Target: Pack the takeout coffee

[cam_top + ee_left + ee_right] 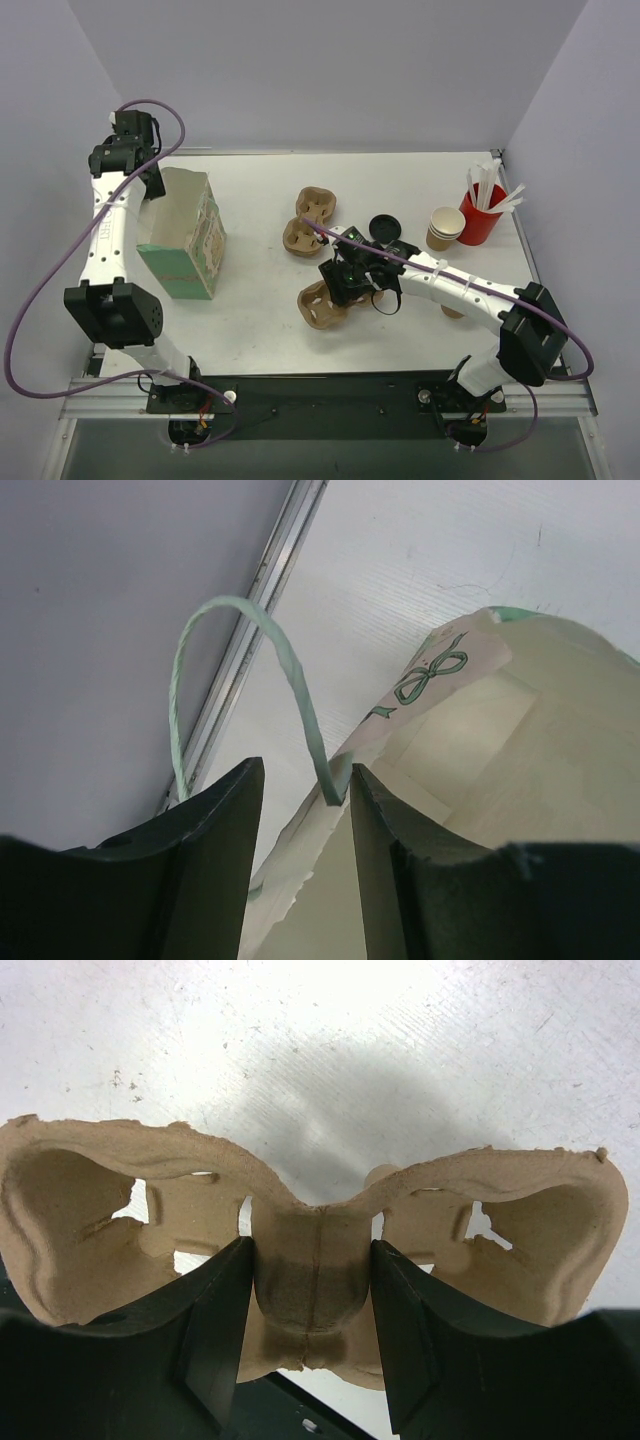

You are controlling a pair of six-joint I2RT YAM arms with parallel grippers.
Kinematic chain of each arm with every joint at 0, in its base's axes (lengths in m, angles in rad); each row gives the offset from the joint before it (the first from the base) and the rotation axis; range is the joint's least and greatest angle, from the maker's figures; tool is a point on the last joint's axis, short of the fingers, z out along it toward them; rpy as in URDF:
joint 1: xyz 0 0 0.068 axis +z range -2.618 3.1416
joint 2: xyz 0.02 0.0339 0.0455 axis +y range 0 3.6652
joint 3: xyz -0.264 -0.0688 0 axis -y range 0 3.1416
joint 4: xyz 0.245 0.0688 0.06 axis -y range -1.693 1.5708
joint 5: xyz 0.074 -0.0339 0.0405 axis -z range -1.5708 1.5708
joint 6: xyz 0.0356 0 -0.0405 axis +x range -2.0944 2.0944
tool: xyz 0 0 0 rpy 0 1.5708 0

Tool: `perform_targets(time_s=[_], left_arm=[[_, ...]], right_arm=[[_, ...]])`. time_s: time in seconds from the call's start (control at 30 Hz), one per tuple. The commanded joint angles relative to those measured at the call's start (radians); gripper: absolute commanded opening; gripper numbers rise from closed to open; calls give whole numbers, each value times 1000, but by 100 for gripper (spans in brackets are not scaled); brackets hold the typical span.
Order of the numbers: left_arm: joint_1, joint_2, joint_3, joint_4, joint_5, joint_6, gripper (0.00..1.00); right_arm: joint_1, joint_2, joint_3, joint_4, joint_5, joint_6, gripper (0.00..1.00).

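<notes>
My right pincer (312,1260) clamped on pulp carrier (80,1210) ridge, white table (400,1040) showing at twelve o'clock, left pincer (305,780) apart astride bag (520,740) rim

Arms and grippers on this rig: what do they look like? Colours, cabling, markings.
Both are built alike. The left arm and right arm have white tubular links with boxy black joint housings. A loose purple cable trails along each. The left gripper and right gripper each have two flat, dark, wedge-shaped fingers. No legible markings.
</notes>
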Motion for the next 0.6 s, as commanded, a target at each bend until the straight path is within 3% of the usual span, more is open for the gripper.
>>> perform_targets(time_s=[0.0,0.27,0.4,0.43,0.5,0.57], left_arm=[[7,22,62,5,12,16,50],[7,19,36,4,7,12,47],[6,-4,4,24,41,10,27],[3,-16,-7,24,59,12,13],[-5,-35,-18,30,78,8,0],[-31,-70,-30,36,87,8,0]], right_arm=[[-9,-40,2,-8,-12,-4,44],[-12,-40,2,-9,-5,-4,44],[-19,-52,-6,-3,8,1,44],[-22,-53,-7,-1,8,1,44],[-32,-61,-6,2,8,4,44],[-40,-75,-4,8,8,7,44]])
